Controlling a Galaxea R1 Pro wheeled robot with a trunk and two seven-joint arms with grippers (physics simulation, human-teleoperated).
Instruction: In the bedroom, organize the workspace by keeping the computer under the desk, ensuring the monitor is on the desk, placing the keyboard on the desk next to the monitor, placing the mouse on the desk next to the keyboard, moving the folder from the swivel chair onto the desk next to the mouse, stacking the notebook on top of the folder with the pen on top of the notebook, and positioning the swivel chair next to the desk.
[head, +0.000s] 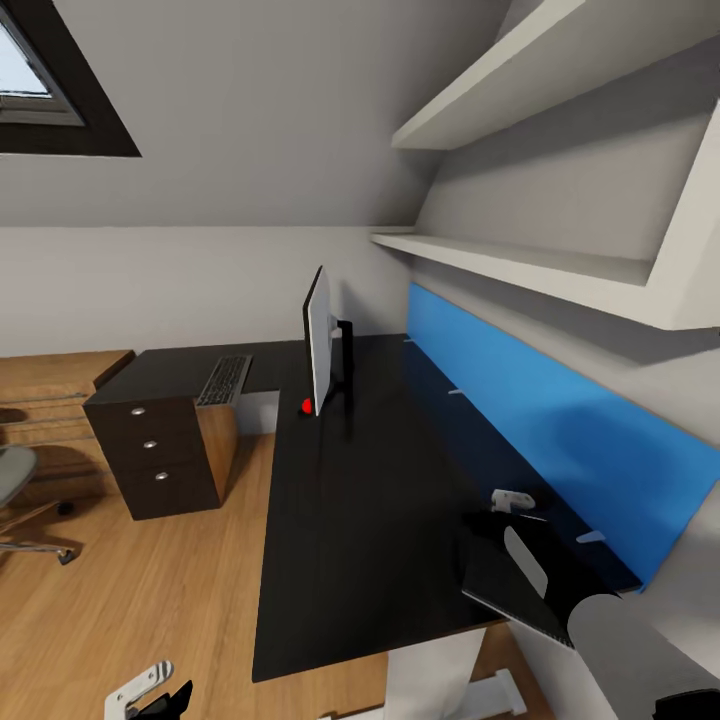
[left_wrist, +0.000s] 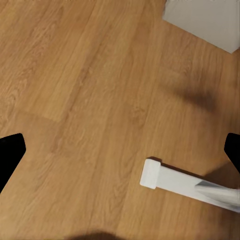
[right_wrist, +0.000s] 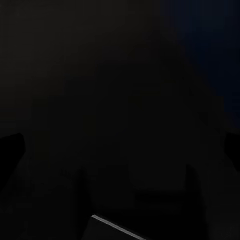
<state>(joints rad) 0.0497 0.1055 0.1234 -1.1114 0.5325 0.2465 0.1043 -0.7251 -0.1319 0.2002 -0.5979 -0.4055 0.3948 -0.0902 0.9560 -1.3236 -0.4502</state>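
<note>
**Over the desk's near end: right arm low on black top, left arm down by the floor**

Nearest, at the head view's lower left, the left gripper (head: 150, 692) hangs above the floor (head: 130, 600). Its wrist view shows wood planks, a white desk foot (left_wrist: 172, 181), a pale grey box corner (left_wrist: 207, 20), and two black fingertips (left_wrist: 9, 152) far apart at the frame edges, nothing between them: left tool released.

At lower right the right arm (head: 640, 655) reaches over the desk (head: 350, 520). A dark flat slab (head: 515, 580) with a thin light edge sits at the desk's near right corner, under the white-and-black gripper parts (head: 515, 500); cannot tell what it is or whether it is held. The right wrist view is almost all black, with only a thin light edge (right_wrist: 117, 227) low down; right tool's state cannot be told.

Further along, the monitor (head: 320, 340) stands upright on the desk, seen nearly edge-on, red dot (head: 307, 405) at its lower corner. A blue wall panel (head: 540, 420) runs behind the desk on the right.

Beyond, on the desk's left wing, the keyboard (head: 224, 380) lies flat above the drawer unit (head: 160, 450) with three silver knobs, apart from the monitor.

At far left the chair (head: 20, 490) is partly cut off, standing on the floor well apart from the desk. Above, two white shelves (head: 520, 260) and a skylight (head: 45, 90).
</note>
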